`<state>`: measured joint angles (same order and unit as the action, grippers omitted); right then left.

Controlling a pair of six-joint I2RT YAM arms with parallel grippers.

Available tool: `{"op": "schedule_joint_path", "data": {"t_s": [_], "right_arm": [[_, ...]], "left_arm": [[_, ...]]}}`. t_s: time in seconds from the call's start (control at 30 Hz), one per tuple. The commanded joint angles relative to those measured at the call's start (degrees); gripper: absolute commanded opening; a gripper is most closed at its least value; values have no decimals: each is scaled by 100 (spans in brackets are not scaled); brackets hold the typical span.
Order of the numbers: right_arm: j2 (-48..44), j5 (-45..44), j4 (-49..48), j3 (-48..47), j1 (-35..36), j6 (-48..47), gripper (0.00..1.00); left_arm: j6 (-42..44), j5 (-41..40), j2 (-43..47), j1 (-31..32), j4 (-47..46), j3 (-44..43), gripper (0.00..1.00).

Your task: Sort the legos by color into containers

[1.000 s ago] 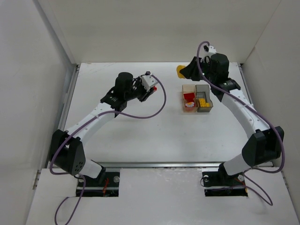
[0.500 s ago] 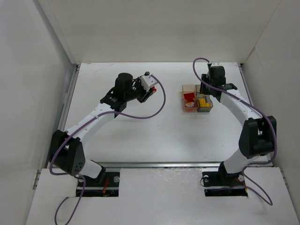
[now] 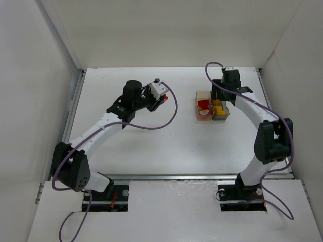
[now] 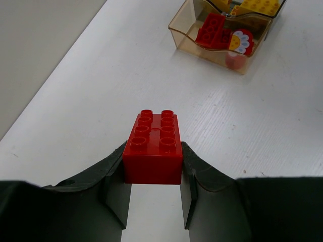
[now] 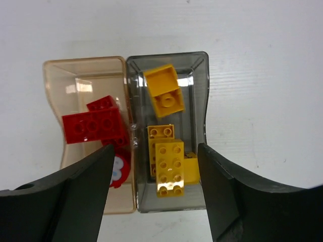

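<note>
My left gripper (image 3: 160, 100) is shut on a red lego (image 4: 153, 148), a two-by-four brick held above the table to the left of the containers. My right gripper (image 5: 156, 196) is open and empty, hanging over the smoky grey bin (image 5: 196, 101). That bin holds yellow legos (image 5: 169, 166), one of them lying apart at the far end (image 5: 164, 92). The amber bin (image 5: 81, 85) joined to it holds red legos (image 5: 93, 123) and a round red piece with a white flower face (image 5: 119, 170). The top view shows both the amber bin (image 3: 198, 112) and the grey bin (image 3: 225, 115).
White walls close in the table on the left, back and right. A metal rail runs along the near edge (image 3: 171, 176). A purple cable (image 3: 174, 108) loops from the left wrist over the table between the arms.
My right gripper has come from behind the bins, with something yellow at its tip, to above the grey bin, where it is open and empty. The left arm has hardly moved.
</note>
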<state>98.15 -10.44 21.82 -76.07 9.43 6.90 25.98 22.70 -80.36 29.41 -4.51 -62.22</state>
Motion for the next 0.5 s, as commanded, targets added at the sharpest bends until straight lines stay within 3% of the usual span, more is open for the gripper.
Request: {"op": "schedule_joint_path", "data": {"t_s": [0.0,0.07,0.13,0.2,0.33,0.47], "right_arm": [[-734,775,-432,-172,-20,-214,72],[-1190,1418,-809,30,-20,-390,72],[-1464,2656,-1109,275,-20,-557,72],[-1737,4032,-1329,348,32,-1197,72],[-1965,5573,-1330,654,602,-2743,72],[-1905,6114,-1330,708,1068,-3274,72]], "left_arm": [[-93,173,293,-5,-287,43,0],[-93,365,293,-5,-340,43,0],[-23,594,293,-5,-401,-9,0],[178,1189,293,-5,-401,-79,0],[643,2404,161,-67,-121,-378,0],[934,3415,-24,-67,292,-739,0]]}}
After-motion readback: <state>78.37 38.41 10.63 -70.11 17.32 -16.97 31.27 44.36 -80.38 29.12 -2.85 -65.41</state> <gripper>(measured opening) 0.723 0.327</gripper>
